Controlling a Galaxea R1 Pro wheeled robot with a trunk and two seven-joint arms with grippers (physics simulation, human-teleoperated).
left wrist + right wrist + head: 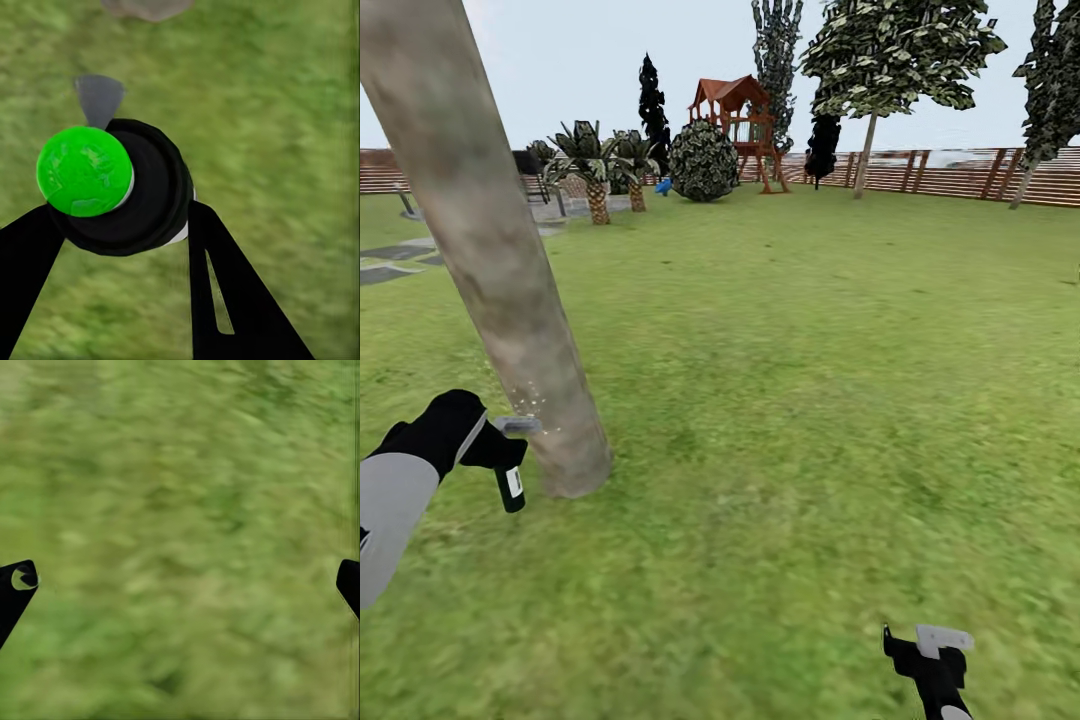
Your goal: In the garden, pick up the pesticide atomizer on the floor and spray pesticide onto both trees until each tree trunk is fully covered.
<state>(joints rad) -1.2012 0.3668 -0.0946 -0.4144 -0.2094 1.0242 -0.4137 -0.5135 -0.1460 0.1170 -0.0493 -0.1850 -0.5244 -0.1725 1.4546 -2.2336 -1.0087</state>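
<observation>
Pesticide atomizer (510,487) sits at about eight o'clock in the head view, hanging from the left gripper (500,450), whose fingers are closed on its upper part with the nozzle turned toward the base of the tree trunk (490,260) just beside it. Pale specks scatter on the bark near the nozzle, likely spray landing; the bottle seems held this close so the mist reaches the trunk. At five o'clock the right gripper (932,645) hovers over the lawn (810,400), well apart, probably kept out of the way.

From the left wrist, the atomizer (120,187) is seen end-on, a bright green disc on a dark round body, clamped between the two black fingers (225,292).

From the right wrist, the fingertips (16,585) stand wide apart at nine and three o'clock over grass, holding nothing.
</observation>
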